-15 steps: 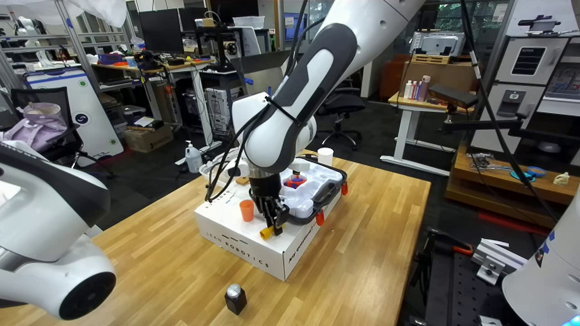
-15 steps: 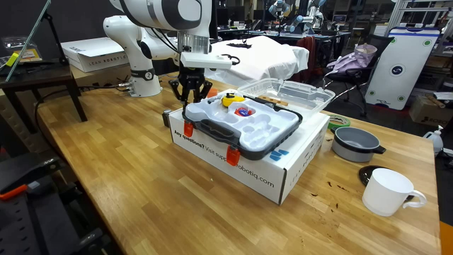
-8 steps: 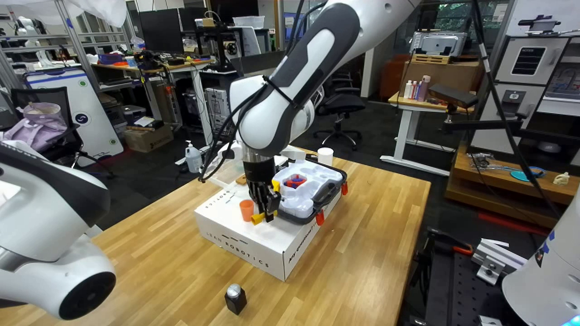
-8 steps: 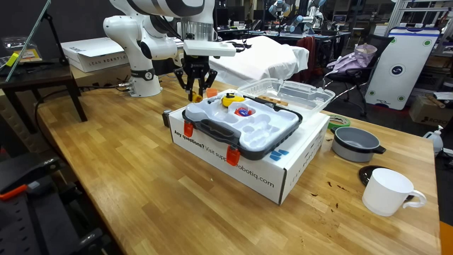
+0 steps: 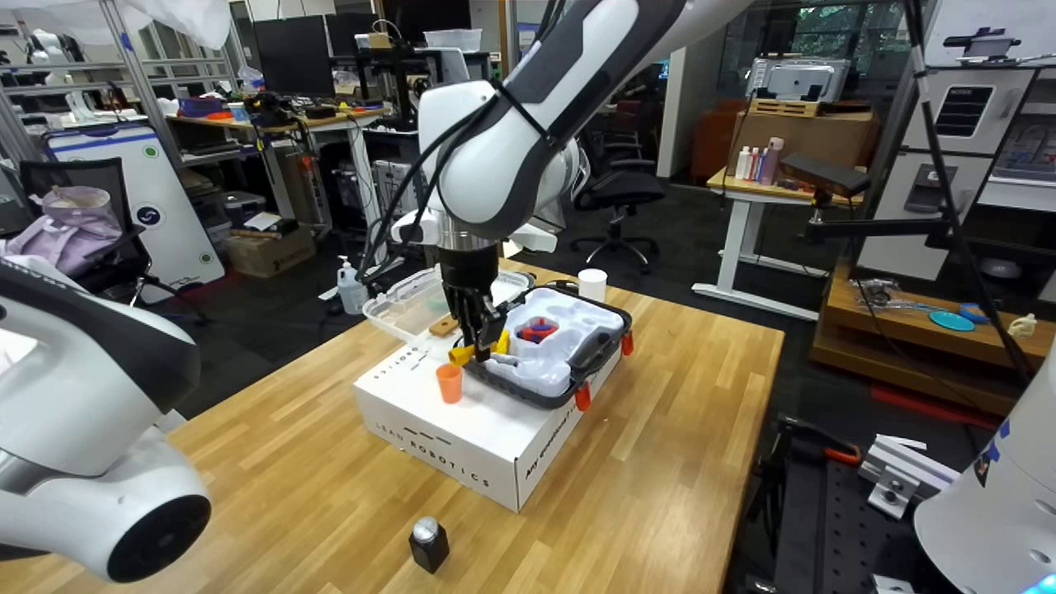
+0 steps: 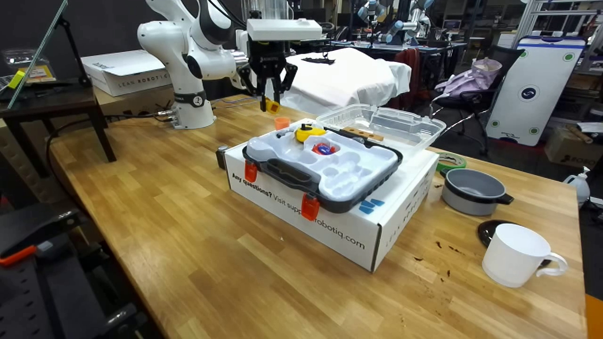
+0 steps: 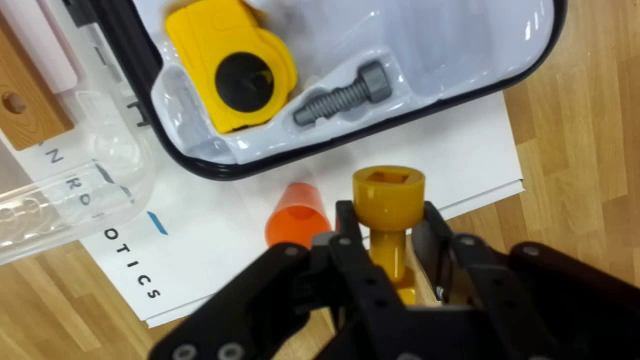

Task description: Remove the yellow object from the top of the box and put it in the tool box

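Note:
The yellow object [image 7: 389,200] is a yellow bolt-shaped piece with a wide socketed head. My gripper [image 6: 268,104] is shut on it, a fingertip on each side of the head in the wrist view. They are raised above the white box [image 6: 301,212], and the yellow object also shows in both exterior views [image 5: 460,355] [image 6: 272,107]. The tool box [image 6: 287,175] lies open on the box, with a dark frame, orange latches and a white moulded tray. In the wrist view its near rim [image 7: 225,171] is ahead of the gripper, apart from it.
An orange cup [image 5: 450,384] stands on the box beside the tool box. A yellow tape-measure-like piece [image 7: 240,65] and a grey bolt [image 7: 345,95] lie in the tray. The clear lid [image 6: 386,125] is folded back. A grey pot [image 6: 476,190] and white mug [image 6: 513,254] stand on the table.
My gripper has risen off the box top with the yellow object in it. It has moved only a little sideways, and is still near the orange cup.

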`<control>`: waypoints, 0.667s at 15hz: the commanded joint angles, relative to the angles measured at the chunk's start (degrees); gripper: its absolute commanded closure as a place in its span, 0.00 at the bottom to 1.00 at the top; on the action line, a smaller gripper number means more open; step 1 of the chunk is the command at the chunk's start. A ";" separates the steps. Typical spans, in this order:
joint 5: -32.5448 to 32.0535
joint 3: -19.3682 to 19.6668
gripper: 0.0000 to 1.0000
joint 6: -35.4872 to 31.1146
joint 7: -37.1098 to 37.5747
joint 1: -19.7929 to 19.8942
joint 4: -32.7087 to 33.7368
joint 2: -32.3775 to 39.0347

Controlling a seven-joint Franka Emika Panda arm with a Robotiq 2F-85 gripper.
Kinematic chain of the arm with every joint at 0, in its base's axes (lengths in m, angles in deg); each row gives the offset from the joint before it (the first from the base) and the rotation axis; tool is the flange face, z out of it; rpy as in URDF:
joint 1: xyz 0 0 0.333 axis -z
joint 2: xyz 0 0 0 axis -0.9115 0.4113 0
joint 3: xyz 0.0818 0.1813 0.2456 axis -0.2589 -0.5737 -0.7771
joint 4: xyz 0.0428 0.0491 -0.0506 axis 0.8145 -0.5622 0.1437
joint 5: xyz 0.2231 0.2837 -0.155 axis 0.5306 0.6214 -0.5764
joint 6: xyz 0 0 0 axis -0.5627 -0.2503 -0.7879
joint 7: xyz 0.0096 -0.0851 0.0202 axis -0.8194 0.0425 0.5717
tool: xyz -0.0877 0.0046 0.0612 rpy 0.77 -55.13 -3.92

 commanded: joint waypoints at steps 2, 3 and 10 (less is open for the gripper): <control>-3.59 1.95 0.92 1.39 -2.18 0.48 -0.66 -3.73; -3.99 2.36 0.92 1.94 -3.55 0.87 -0.34 -4.31; 2.98 2.48 0.92 5.29 -14.62 4.70 1.24 -4.74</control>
